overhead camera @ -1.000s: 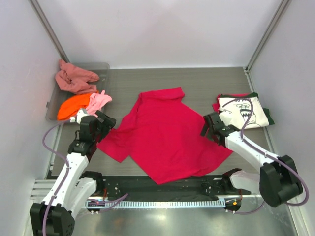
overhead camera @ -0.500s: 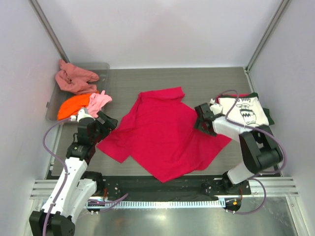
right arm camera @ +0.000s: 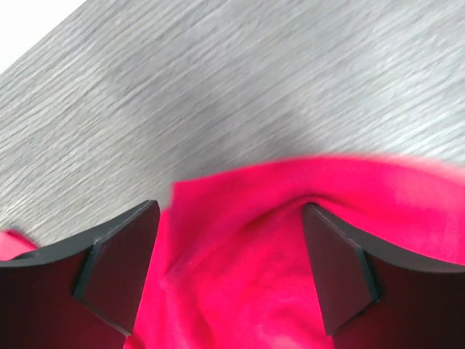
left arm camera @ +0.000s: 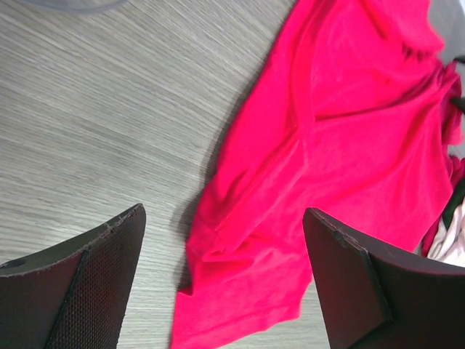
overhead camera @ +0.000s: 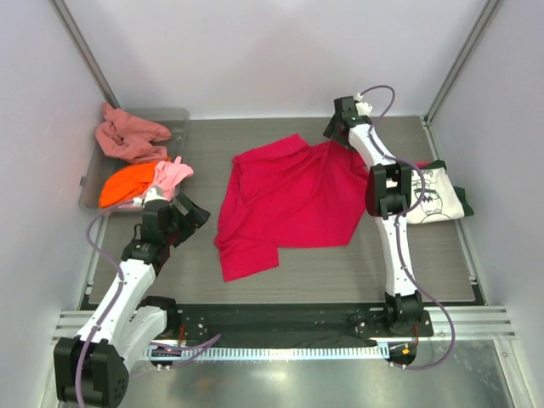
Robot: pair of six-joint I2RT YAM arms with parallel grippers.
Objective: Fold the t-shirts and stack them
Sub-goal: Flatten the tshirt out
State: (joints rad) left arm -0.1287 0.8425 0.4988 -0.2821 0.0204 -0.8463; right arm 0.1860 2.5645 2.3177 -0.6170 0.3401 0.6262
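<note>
Crimson cloth takes up the middle of the bench [overhead camera: 357, 272]. The crimson-red t-shirt [overhead camera: 289, 195] lies mostly flat but rumpled, and its near-left edge is doubled over into a thick fold. Its far-right corner is bunched up close to the far edge of the bench, where the right fingers [overhead camera: 334, 132] stand apart with the cloth lying between them, not pinched.

The left fingers [overhead camera: 191, 210] are also spread wide and hold nothing. They hover left of the shirt, with a strip of bare wood between them and its left edge.

Near the shirt, a broad band of bench is open right across to the near edge. To the right the room is tighter, because the shirt's right edge runs close beside the outstretched right arm. Just past the arm sits the cream t-shirt [overhead camera: 427, 194], folded print-up on a small pile with dark green [overhead camera: 461, 199] showing underneath.

At the far left a clear bin [overhead camera: 180, 117] holds the salmon-pink t-shirt [overhead camera: 127, 136]. The orange t-shirt [overhead camera: 123, 183] and the light pink t-shirt [overhead camera: 173, 172] lie in its near part, the pink one reaching over its right rim, just beyond the left fingers.
</note>
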